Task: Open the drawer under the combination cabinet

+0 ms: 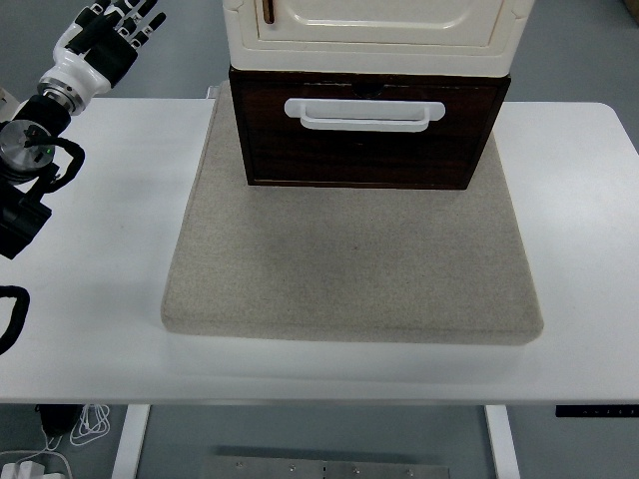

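Drawer shut, handle faces robot for pulling; left hand open, far off it, empty.

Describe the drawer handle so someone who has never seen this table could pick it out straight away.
At the far middle of the white table, a beige mat carries a stacked cabinet: a cream upper unit on a dark brown drawer. Across the upper part of that drawer's front runs the handle, a wide white bar, the only white part on the dark wood.
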